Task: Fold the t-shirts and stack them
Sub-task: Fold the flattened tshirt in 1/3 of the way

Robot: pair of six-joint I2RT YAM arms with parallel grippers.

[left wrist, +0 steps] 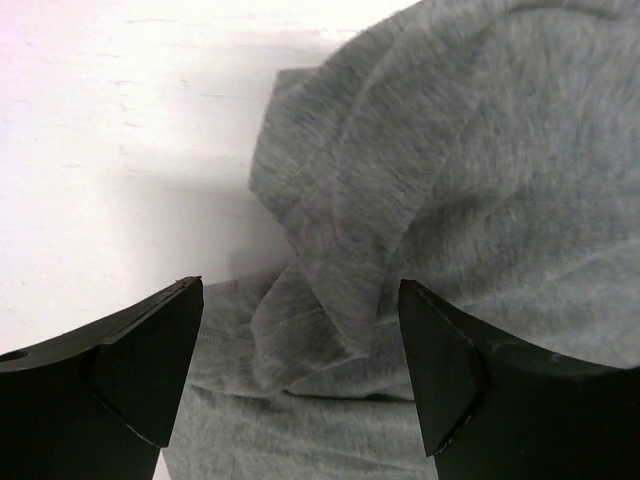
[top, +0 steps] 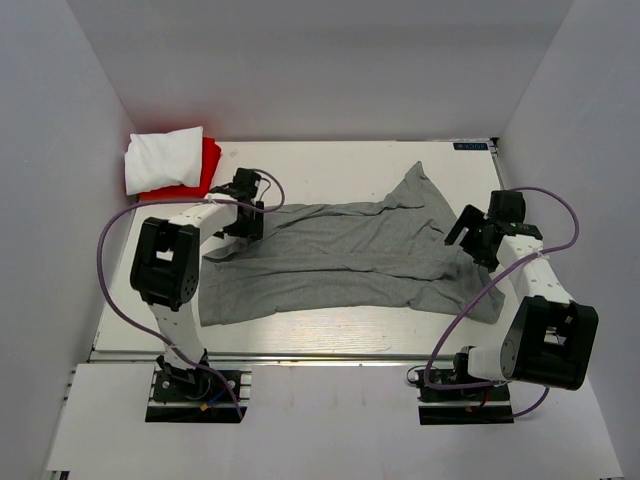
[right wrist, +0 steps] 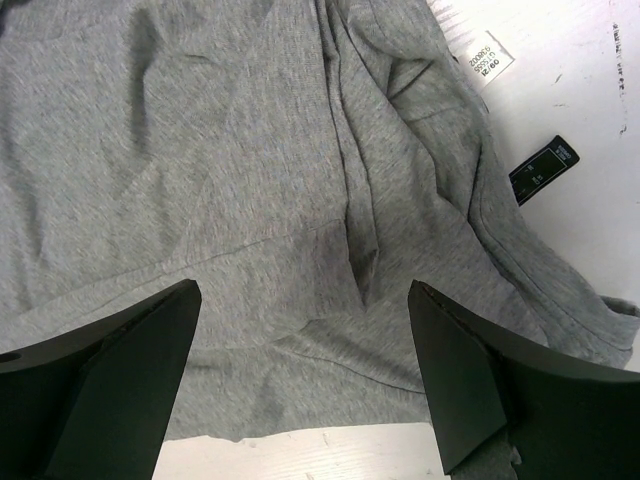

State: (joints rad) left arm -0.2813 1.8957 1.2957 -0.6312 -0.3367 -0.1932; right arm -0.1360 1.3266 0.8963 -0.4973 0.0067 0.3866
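The heather-grey t-shirt (top: 350, 262) lies crumpled across the table's middle, with one corner pointing toward the back. My left gripper (top: 243, 210) hovers at the shirt's left end. In the left wrist view its jaws stand apart around a bunched grey fold (left wrist: 330, 300), and neither finger touches the cloth. My right gripper (top: 472, 235) is open over the shirt's right end. Between its fingers lies creased, folded grey cloth (right wrist: 300, 250). A white t-shirt (top: 165, 158) lies folded on a red t-shirt (top: 207, 172) at the back left corner.
A white printed label (right wrist: 487, 62) and a black tag (right wrist: 545, 168) lie by the shirt's edge in the right wrist view. White walls enclose the table (top: 330, 165) on three sides. Purple cables loop from both arms.
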